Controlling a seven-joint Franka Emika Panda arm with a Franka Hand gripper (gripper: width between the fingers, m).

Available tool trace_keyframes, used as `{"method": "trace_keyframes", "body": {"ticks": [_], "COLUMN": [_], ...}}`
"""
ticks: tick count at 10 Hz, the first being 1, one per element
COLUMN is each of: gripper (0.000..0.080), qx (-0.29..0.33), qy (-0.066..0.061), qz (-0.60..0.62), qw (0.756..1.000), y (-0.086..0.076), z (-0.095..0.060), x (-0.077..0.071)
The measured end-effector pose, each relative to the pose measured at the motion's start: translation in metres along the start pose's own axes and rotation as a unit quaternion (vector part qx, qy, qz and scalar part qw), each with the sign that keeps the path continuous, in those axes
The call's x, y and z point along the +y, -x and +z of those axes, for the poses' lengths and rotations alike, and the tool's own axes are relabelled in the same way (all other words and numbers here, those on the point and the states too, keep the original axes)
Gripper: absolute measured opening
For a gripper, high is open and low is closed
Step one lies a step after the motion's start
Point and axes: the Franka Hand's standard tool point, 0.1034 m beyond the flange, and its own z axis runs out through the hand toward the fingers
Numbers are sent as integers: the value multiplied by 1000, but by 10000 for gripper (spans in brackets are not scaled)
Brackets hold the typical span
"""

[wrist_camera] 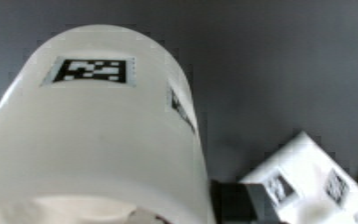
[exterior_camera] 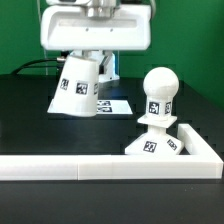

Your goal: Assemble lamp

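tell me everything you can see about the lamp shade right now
The lamp shade is a white, plastic-looking tapered cup with black-and-white square tags on its wall. It hangs tilted under the gripper, wide end down toward the exterior view's left, over the marker board. Whether it touches that board cannot be told. The wrist view shows its smooth side with one tag close up. It stands apart from the bulb on the base.

The tagged white shade [exterior_camera: 77, 88] is seen tilted, well apart from the bulb [exterior_camera: 159, 92], which is seated upright on the base [exterior_camera: 150, 147].
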Motion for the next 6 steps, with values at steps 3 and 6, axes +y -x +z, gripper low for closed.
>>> {"method": "trace_keyframes", "body": {"ticks": [3, 6], "gripper": [44, 44], "qx": [-6, -3], "qy": [-15, -14], "qz": [29, 29], "qw": [999, 999], "y": [-45, -50], "z": [-44, -46], "x": [-9, -7]}}
